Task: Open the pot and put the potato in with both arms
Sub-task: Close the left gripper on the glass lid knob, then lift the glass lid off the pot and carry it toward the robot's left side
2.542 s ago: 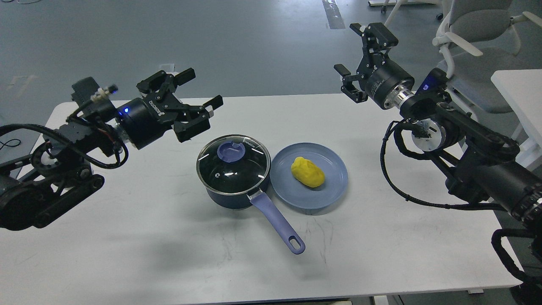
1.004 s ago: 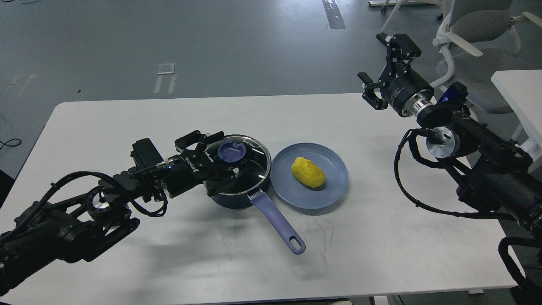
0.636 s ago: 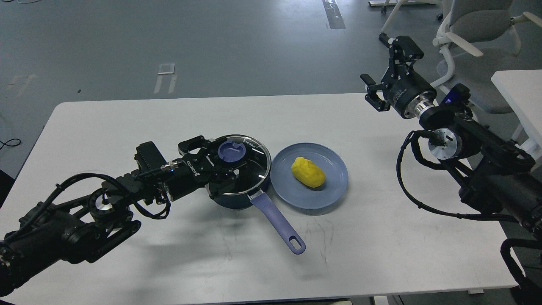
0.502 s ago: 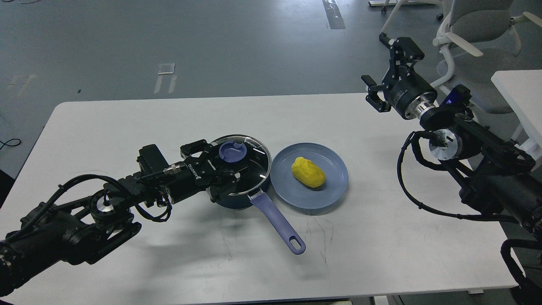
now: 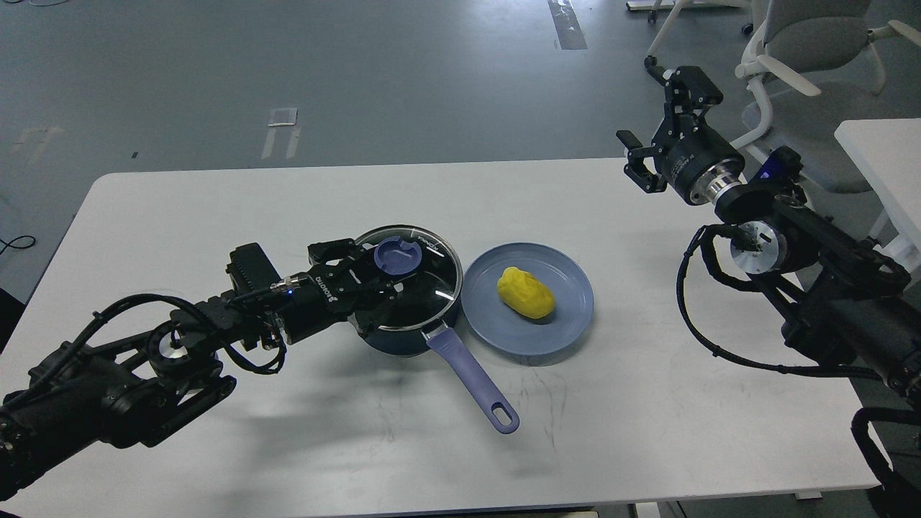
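Observation:
A dark blue pot (image 5: 403, 334) with a long lilac handle (image 5: 471, 378) stands mid-table under a glass lid (image 5: 424, 284) with a lilac knob (image 5: 398, 256). My left gripper (image 5: 375, 277) reaches in from the left with its fingers closed around the knob, and the lid sits slightly tilted on the pot. A yellow potato (image 5: 525, 293) lies on a blue plate (image 5: 568, 316) just right of the pot. My right gripper (image 5: 642, 119) is open and empty, held high above the table's far right corner.
The white table (image 5: 288, 432) carries only the pot and plate. A white office chair (image 5: 799, 65) and a second white table (image 5: 881, 155) stand at the right behind my right arm.
My left arm dropped from above the table to the pot and its fingers closed in on the lid knob; the lid has tipped slightly. My right gripper drew back to the right.

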Robot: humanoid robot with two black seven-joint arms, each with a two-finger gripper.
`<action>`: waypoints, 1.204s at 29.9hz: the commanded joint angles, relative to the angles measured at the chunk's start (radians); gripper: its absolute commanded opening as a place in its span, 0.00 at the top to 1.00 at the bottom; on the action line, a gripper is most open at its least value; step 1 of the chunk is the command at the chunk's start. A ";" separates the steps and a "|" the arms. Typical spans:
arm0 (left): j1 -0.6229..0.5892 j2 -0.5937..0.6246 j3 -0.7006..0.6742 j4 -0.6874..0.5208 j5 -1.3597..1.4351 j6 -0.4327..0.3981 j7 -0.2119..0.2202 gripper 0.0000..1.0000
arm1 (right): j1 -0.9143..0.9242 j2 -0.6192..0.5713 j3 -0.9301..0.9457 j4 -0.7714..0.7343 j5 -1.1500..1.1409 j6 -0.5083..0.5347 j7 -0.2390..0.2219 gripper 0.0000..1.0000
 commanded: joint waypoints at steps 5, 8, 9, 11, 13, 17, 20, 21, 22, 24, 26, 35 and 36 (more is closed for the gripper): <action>0.000 0.002 -0.004 -0.039 -0.027 0.021 0.000 0.62 | -0.005 0.000 -0.001 0.000 0.000 0.000 0.000 0.00; -0.002 0.008 -0.004 -0.046 -0.030 0.021 0.000 0.62 | -0.005 0.000 0.001 0.000 0.000 0.000 0.000 0.00; -0.002 0.010 -0.004 -0.046 -0.030 0.021 0.000 0.62 | -0.005 0.000 0.001 0.000 0.000 0.000 0.000 0.00; -0.002 0.013 -0.004 -0.053 -0.032 0.021 0.000 0.62 | -0.005 0.000 0.001 0.000 0.000 0.000 0.000 0.00; -0.002 0.014 -0.004 -0.066 -0.033 0.021 0.000 0.62 | -0.005 0.000 0.001 0.000 0.000 0.000 0.000 0.00; -0.002 0.021 -0.004 -0.112 -0.033 0.021 0.000 0.62 | -0.006 0.000 0.001 0.000 0.000 0.000 0.002 0.00; -0.011 0.017 -0.005 -0.125 -0.033 0.019 0.000 0.62 | -0.008 0.000 0.001 0.000 0.000 0.000 0.002 0.00; -0.019 0.017 -0.005 -0.126 -0.033 0.019 0.000 0.62 | -0.008 0.000 0.001 0.000 0.000 0.000 0.002 0.00; -0.028 0.019 -0.005 -0.128 -0.035 0.019 0.000 0.62 | -0.011 0.000 0.001 0.000 0.000 0.000 0.002 0.00; -0.036 0.021 -0.007 -0.137 -0.042 0.019 0.000 0.62 | -0.012 0.000 0.001 0.000 0.000 0.000 0.002 0.00; -0.051 0.033 -0.005 -0.155 -0.064 0.019 0.000 0.62 | -0.012 0.002 0.001 0.000 0.000 0.000 0.003 0.00; -0.074 0.125 -0.008 -0.221 -0.102 0.015 0.000 0.62 | -0.012 0.008 0.001 0.000 0.000 0.000 0.002 0.00; -0.075 0.154 -0.008 -0.223 -0.105 0.016 0.000 0.62 | -0.011 0.008 0.001 0.000 0.000 0.000 0.002 0.00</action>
